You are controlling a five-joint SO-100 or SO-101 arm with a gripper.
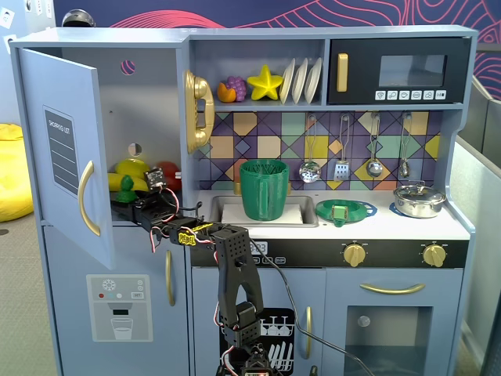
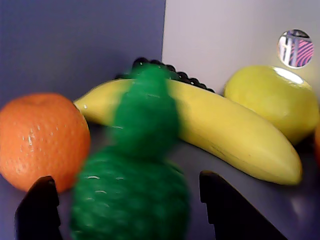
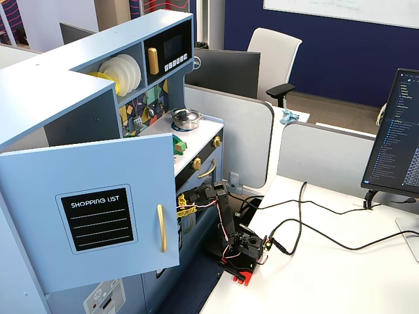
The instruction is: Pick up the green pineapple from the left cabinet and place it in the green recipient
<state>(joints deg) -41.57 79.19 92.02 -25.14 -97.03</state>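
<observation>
The green pineapple (image 2: 131, 200) stands upright on the left cabinet's shelf, leafy top up, blurred and close in the wrist view; in a fixed view it (image 1: 127, 188) is small and dark behind the arm. My gripper (image 2: 126, 177) is open, with one black finger (image 2: 42, 210) on each side of the pineapple and a gap on both sides. In a fixed view the gripper (image 1: 135, 205) reaches into the left cabinet, whose door (image 1: 66, 157) stands open. The green recipient (image 1: 264, 188) stands in the sink, to the right. In another fixed view the open door (image 3: 98, 209) hides the gripper.
On the shelf an orange (image 2: 40, 135) sits just left of the pineapple, with a banana (image 2: 225, 130), a lemon (image 2: 275, 100) and dark grapes (image 2: 185, 77) behind it. A flat green strainer (image 1: 344, 210) and a steel pot (image 1: 419, 200) sit on the counter.
</observation>
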